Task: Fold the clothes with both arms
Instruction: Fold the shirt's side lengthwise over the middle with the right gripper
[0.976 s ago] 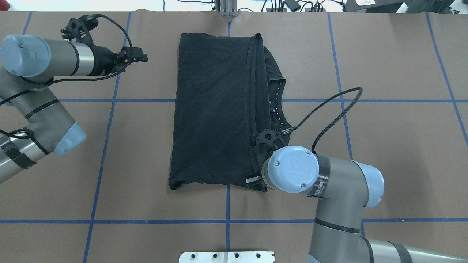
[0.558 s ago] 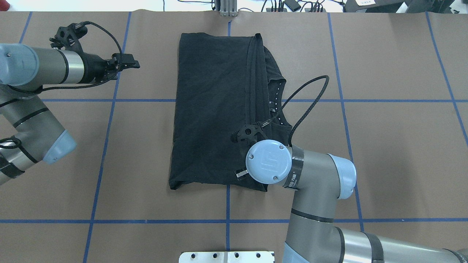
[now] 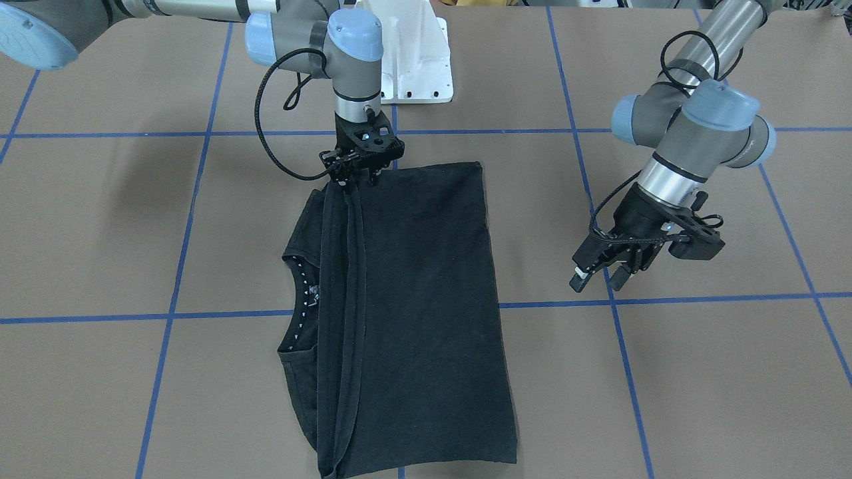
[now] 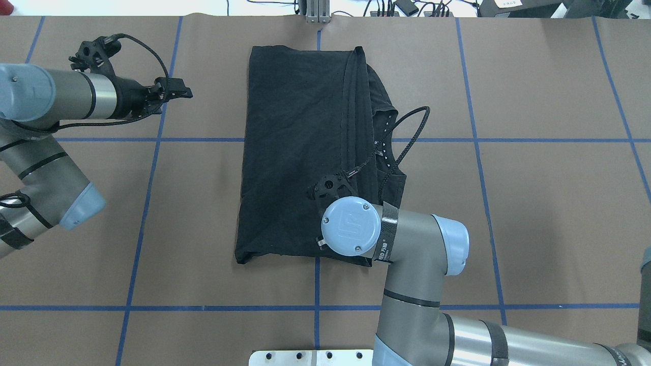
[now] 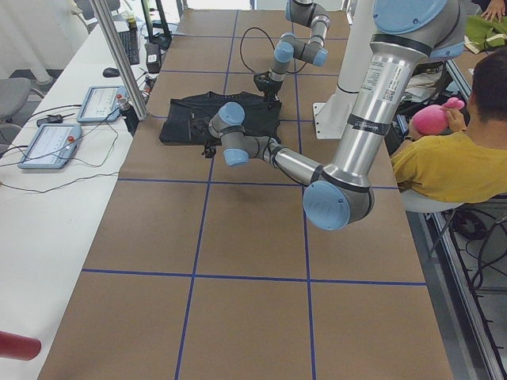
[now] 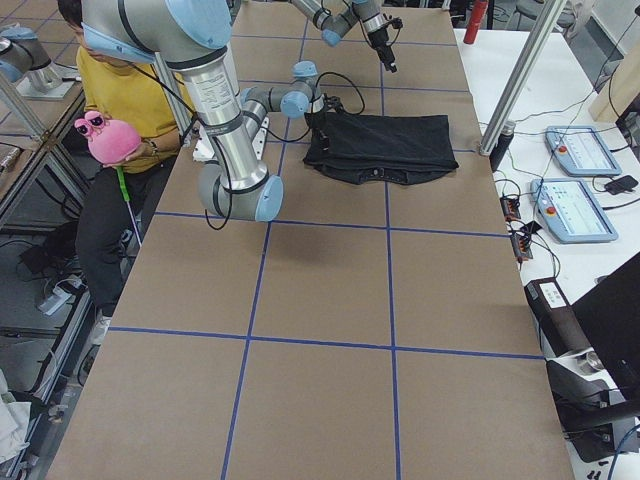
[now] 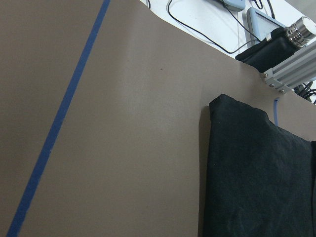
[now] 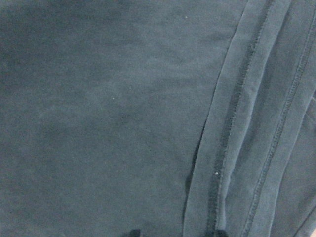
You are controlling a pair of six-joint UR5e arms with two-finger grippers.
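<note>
Right end effector (image 3: 358, 178): open, with its two fingers apart. It points straight down over the T-shirt's edge nearest the robot, where the stacked hems run. Its wrist camera shows two dark fingertips standing either side of a stitched hem band (image 8: 232, 123). I cannot tell whether they touch the cloth.
Left end effector (image 3: 598, 278): open and holding nothing. It hangs tilted above bare desk on the robot's left, well apart from the T-shirt and near a crossing of tape lines.
Desk (image 4: 534, 203): covered in brown paper and marked into squares by blue tape lines (image 4: 315, 307).
Right arm (image 4: 417, 244): reaches in from the robot's side, and its blue wrist cap hides most of the end effector from overhead.
Left arm (image 4: 61, 96): slanting down over the bare desk to the T-shirt's left.
T-shirt (image 4: 295, 152): lies flat at the middle of the desk, folded lengthwise into a long rectangle, and the side that shows is plain black. The folded-over edges form parallel strips along its right side.
White stand (image 3: 413, 60): bolted at the desk's edge on the robot's side, just behind the T-shirt.
Neckline (image 3: 299, 293): sticks out from under the strips on the robot's right, with a row of small white marks inside it.
</note>
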